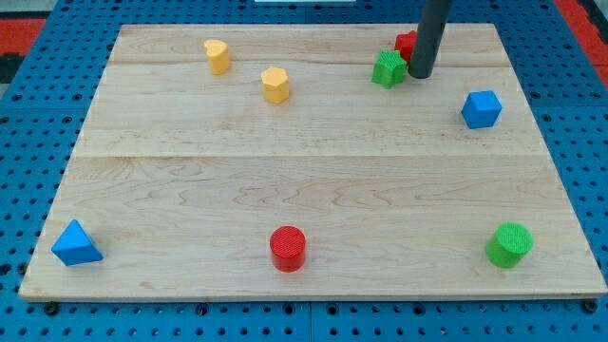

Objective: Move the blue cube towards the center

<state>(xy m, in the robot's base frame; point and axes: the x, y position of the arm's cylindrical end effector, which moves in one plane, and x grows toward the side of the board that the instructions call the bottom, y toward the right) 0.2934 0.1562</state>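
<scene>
My tip [419,75] rests on the surface [313,180] near the view's top right; there is no hand on this rig, only the bare rod, so nothing is grasped. The blue cube [482,109] sits apart from my tip, to its right and a little toward the view's bottom. A green block [389,68] lies just left of my tip, and a red block [407,44] is partly hidden behind the rod. The yellow blocks [275,84] lie farther left
</scene>
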